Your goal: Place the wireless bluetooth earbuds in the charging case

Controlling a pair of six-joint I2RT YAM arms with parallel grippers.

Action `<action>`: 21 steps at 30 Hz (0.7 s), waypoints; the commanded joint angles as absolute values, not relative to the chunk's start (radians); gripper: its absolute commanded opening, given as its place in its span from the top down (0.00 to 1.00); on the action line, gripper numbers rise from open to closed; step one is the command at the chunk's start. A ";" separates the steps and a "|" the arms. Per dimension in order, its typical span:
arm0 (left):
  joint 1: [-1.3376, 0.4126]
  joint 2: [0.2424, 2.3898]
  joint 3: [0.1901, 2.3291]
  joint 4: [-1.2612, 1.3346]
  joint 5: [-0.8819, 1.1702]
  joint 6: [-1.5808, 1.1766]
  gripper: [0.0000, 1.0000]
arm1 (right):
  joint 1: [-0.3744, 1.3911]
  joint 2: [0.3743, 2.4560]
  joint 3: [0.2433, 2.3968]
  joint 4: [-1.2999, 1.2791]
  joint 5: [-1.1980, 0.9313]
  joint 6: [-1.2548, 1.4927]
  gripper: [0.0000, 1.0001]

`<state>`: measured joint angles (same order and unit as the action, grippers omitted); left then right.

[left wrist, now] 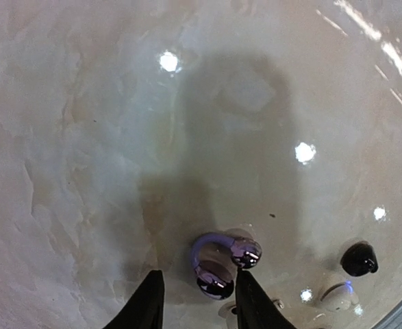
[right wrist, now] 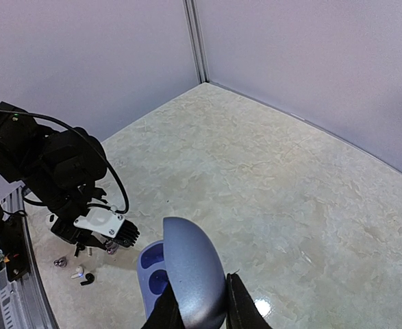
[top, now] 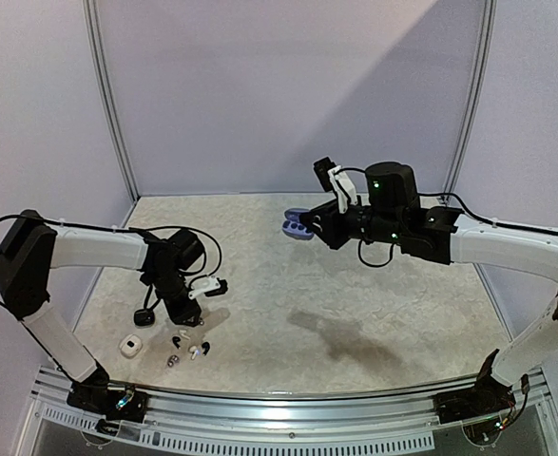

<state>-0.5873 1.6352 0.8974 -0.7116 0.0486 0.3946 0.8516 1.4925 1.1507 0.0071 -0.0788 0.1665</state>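
Note:
A greyish-lavender clip-shaped earbud (left wrist: 220, 266) lies on the table between the fingers of my left gripper (left wrist: 199, 301). The right finger (left wrist: 252, 301) touches it, while a gap remains at the left finger (left wrist: 146, 305). This gripper (top: 185, 323) points straight down at the table's front left. A black earbud (left wrist: 359, 258) and a white earbud (left wrist: 337, 296) lie in front of it. My right gripper (right wrist: 197, 308) is shut on the lavender-blue charging case (right wrist: 190, 271), held in the air with its lid open and its wells (right wrist: 154, 269) showing. From above, that case (top: 296, 226) hangs over the far middle.
A white case (top: 129, 347) and a black case (top: 144, 318) rest left of the left gripper. Loose earbuds (top: 195, 351) lie near the front rail (top: 279, 404). Grey walls close the back and sides.

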 commanded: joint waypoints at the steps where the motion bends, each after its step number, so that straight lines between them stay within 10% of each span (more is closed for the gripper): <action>1: -0.600 1.656 0.887 -0.672 0.066 0.402 0.67 | 0.852 1.499 1.155 0.000 -0.059 0.155 0.91; 21: -0.673 1.740 1.075 -0.761 0.123 0.291 1.00 | 0.844 1.479 1.125 -0.043 0.058 0.144 0.92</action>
<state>-0.6094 1.6886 0.9955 -0.7303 0.0940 0.3393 0.8516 1.4937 1.1503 -0.0193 -0.0223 0.1509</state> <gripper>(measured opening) 0.104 0.186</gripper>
